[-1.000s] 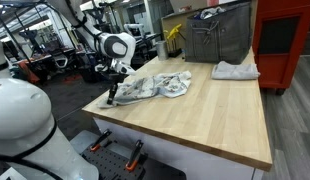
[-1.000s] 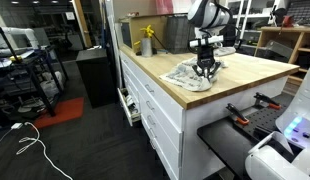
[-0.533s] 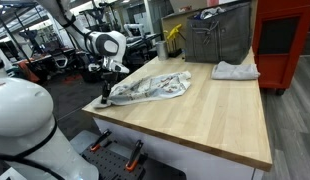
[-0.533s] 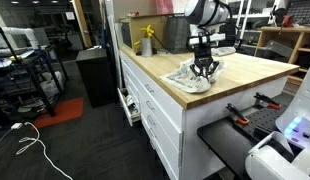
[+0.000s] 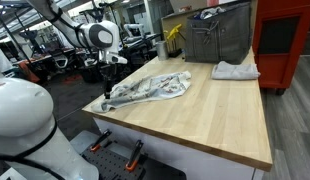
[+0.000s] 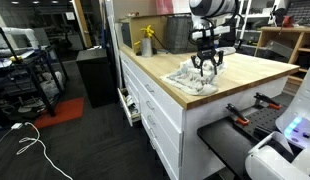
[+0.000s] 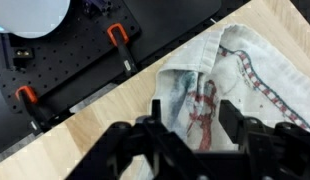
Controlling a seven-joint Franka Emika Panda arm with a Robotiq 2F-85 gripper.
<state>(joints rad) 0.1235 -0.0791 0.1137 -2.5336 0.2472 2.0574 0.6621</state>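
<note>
Spanning both exterior views, the wooden table [image 5: 215, 120] carries two cloths and a bin. A red cabinet [image 5: 285, 40] stands at its far end, beside a grey bin [image 5: 217, 38]. The crumpled towel [image 5: 150, 88] lies at the table's near corner, one end close to the edge. A folded cloth [image 5: 236, 70] rests well apart from it, by the bin. The gripper [image 6: 207, 70] hangs just above the towel's end, jaws spread apart and holding nothing.
</note>
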